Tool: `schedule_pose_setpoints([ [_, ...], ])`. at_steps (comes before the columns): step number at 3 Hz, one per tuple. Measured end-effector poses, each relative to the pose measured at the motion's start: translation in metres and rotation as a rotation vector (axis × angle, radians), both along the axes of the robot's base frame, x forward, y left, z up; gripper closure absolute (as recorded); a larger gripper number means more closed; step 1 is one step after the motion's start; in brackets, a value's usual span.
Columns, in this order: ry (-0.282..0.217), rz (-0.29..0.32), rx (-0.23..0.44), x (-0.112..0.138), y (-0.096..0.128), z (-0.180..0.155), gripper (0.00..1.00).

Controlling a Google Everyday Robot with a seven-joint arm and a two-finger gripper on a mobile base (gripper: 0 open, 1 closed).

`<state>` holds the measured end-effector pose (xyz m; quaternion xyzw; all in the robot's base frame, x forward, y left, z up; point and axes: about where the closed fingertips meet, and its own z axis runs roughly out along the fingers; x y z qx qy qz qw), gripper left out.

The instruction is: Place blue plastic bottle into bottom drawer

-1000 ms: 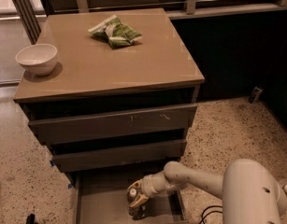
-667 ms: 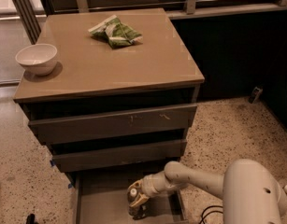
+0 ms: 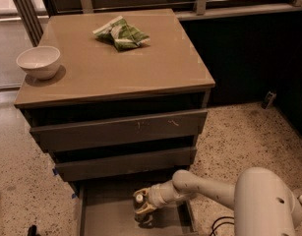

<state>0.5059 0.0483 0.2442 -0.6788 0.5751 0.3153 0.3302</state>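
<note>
Below the counter's (image 3: 116, 75) front edge: bottom drawer (image 3: 104, 213), pulled out. Gripper (image 3: 144, 211) low inside it, toward the right wall; how far open, cannot tell. Blue plastic bottle (image 3: 139, 198) at the gripper's tip, white cap showing, over the drawer floor. Left edge: white bowl (image 3: 38, 61). Back edge, middle: green bag (image 3: 121, 33).

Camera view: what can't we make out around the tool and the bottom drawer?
All in the camera view:
- the tool, low inside the bottom drawer: its details are slightly blurred.
- the blue plastic bottle: body hidden by the tool; only what may be its white cap shows.
- the bottom drawer's front end: cut off by the lower edge.
- the upper drawers: insides hidden behind their fronts.
</note>
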Motion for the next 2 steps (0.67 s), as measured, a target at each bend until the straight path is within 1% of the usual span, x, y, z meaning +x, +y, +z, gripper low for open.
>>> schedule_pose_setpoints([
  [1,0.0,0.0,0.0,0.0,0.0,0.0,0.04],
  [2,0.0,0.0,0.0,0.0,0.0001,0.0,0.0],
])
